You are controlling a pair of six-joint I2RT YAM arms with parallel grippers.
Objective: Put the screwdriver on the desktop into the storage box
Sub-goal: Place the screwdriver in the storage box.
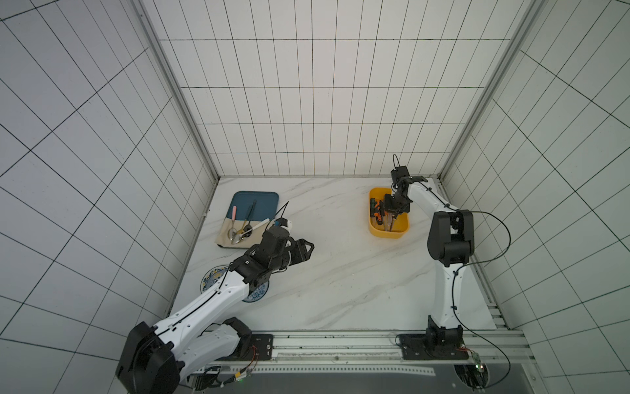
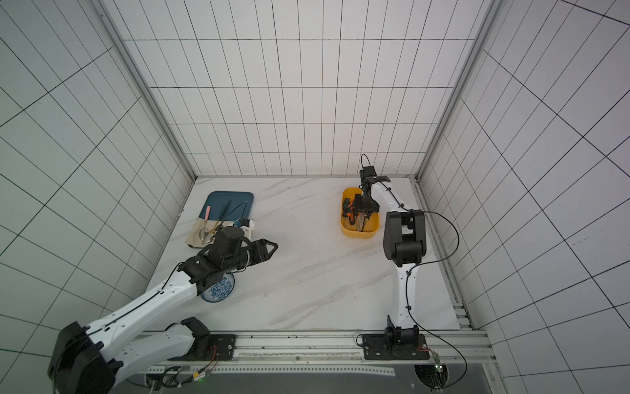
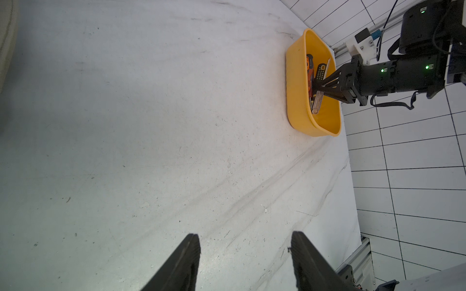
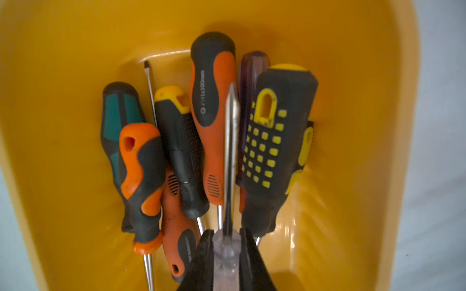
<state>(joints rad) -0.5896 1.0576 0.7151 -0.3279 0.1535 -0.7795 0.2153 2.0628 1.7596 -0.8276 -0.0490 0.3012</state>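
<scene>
In the right wrist view, the right gripper (image 4: 224, 235) is seen closed on the clear plastic handle of a screwdriver (image 4: 230, 151). Its shaft points out over a row of other screwdrivers (image 4: 214, 100) already lying in the yellow storage box (image 4: 63, 75). The step in hand is judged to be the release. It would be done best by lowering the handle well below the rim, keeping the tool lined up with the others, then parting the jaws and lifting straight up so that no neighbouring handle is snagged. In the left wrist view, the left gripper (image 3: 245, 252) is shown with its fingers (image 3: 186, 262) apart and nothing between them, above bare desktop (image 3: 151, 151). The box is seen well apart from it, with the right gripper reaching in over its wall. In both top views, the white, grey-veined desktop is shown with the box near its far right corner. A dark blue tray (image 1: 255, 199), spoons (image 1: 235, 232) on a beige cloth (image 1: 223, 238) and a blue patterned plate (image 1: 209, 278) are seen on the left side. No loose screwdriver is seen on the surface. The space is enclosed on three sides by white tiled walls (image 1: 306, 102), and an aluminium rail (image 1: 341, 344) runs along the near edge.
</scene>
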